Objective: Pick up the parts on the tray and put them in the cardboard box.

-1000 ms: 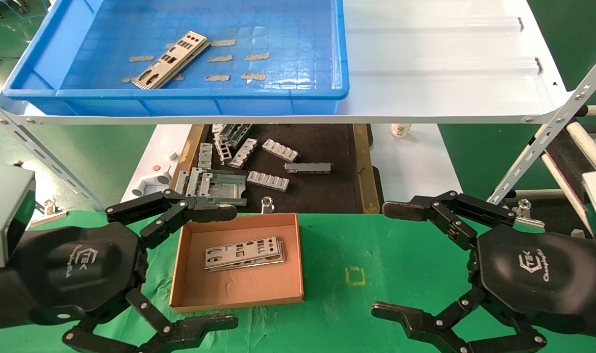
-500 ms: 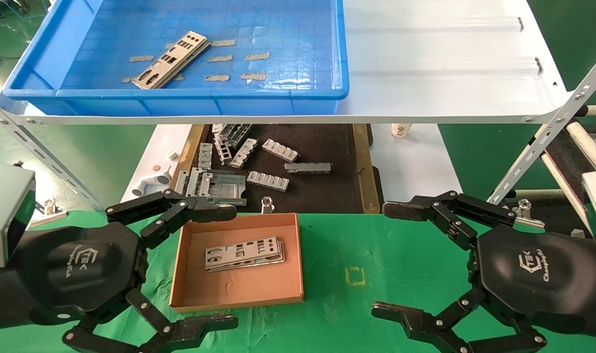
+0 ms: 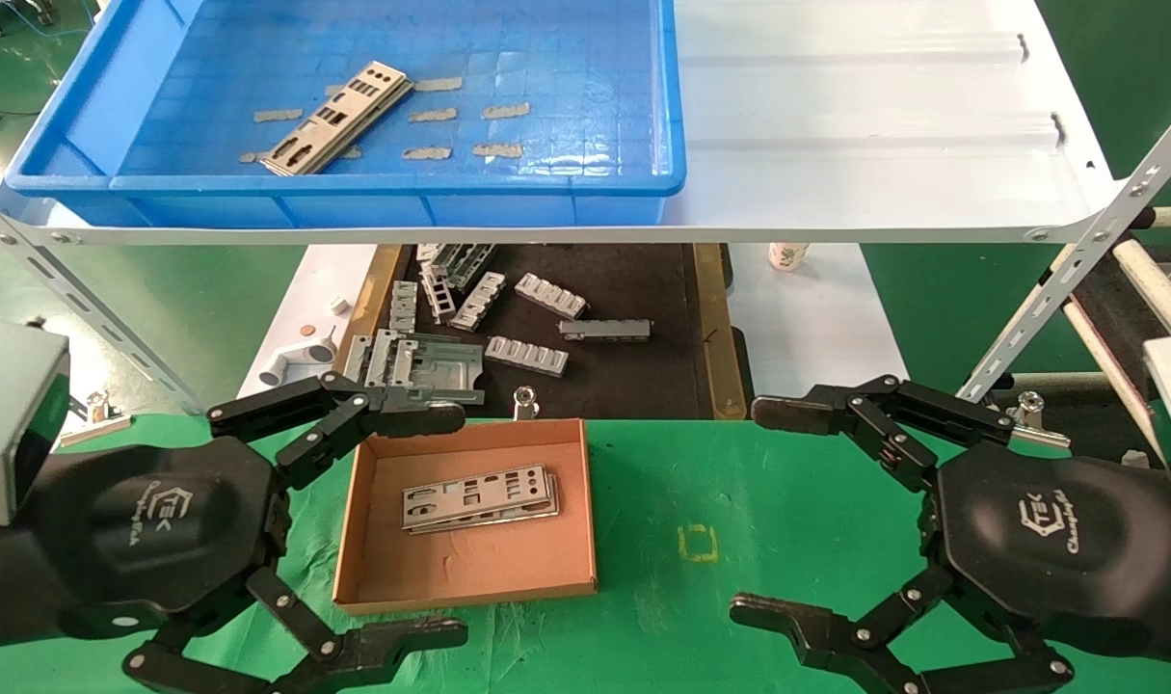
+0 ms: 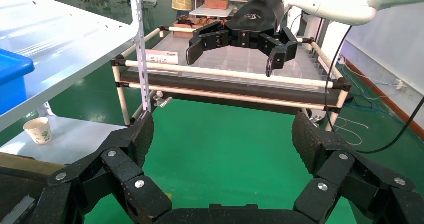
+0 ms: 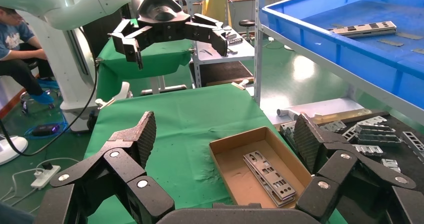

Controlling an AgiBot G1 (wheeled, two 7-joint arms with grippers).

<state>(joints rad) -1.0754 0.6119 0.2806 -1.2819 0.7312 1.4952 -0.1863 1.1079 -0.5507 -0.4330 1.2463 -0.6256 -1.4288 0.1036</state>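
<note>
Currently: left pincer (image 3: pixel 421 520) and right pincer (image 3: pixel 773 511) both wide, holding nothing, low over green tabletop (image 3: pixel 797 501); plates (image 3: pixel 479 498) in cardboard box (image 3: pixel 469 578), more plates (image 3: pixel 339 118) on blue tray (image 3: pixel 585 183) on shelf.

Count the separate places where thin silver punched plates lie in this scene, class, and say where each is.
2. One stack lies in the blue tray on the shelf, plates angled left of centre. Another stack lies inside the cardboard box. Plates hidden underneath each stack cannot be counted.

Left gripper (image 3: pixel 431 525) and right gripper (image 3: pixel 768 511) low, jaws spread wide.
</note>
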